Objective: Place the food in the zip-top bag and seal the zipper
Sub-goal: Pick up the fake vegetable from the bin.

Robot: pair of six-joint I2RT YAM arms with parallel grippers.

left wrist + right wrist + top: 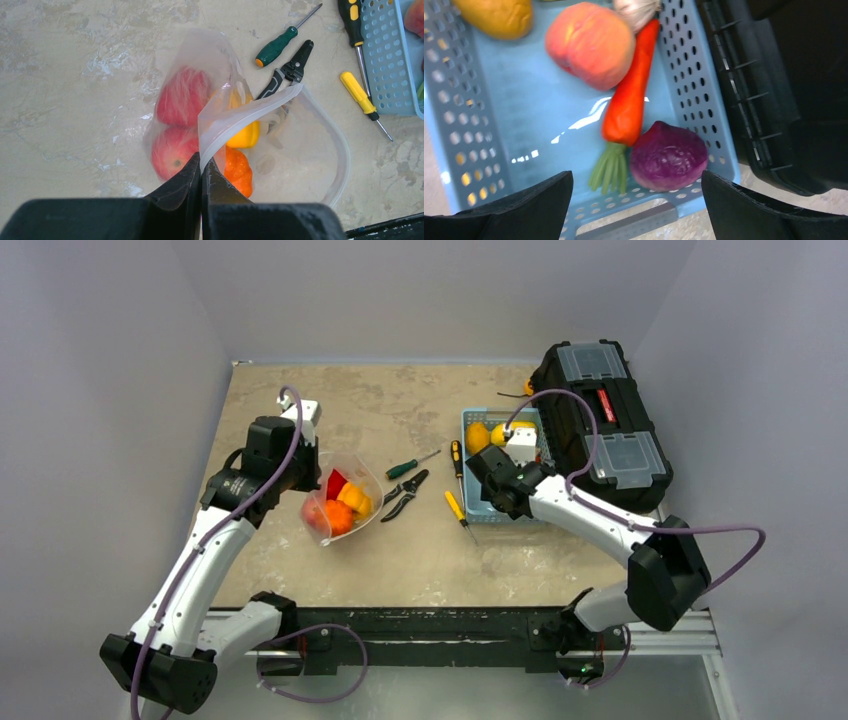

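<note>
1. Mottled beige table [400, 560] fills the floor of a grey-walled cell, with both arm bases at its near edge.
2. A black toolbox [600, 420] sits at the far right, just beside a light blue basket [499, 125].
3. The zip-top bag [310, 150] lies left of centre on the table, its mouth gaping open toward the right.
4. The left gripper [201, 162] is pinched closed on the bag's upper mouth edge. It holds the zipper [250, 112] strip, which arches up off the table.
5. The right gripper [636, 200] hangs over the basket with its jaws spread wide and nothing between them.
6. Food inside the bag: two red pieces [182, 95], a yellow piece [245, 135] and an orange piece [237, 172], all bunched at the bottom end.
7. Food in the basket: a peach [589, 45], a carrot [626, 105] lying against it, a purple cabbage [669, 156] touching the carrot's lower end, and a tan piece [494, 17] in the far corner.
8. Between bag and basket lie black pliers [290, 67], a green-handled screwdriver [277, 45] and two screwdrivers with yellow on their handles [357, 92].
</note>
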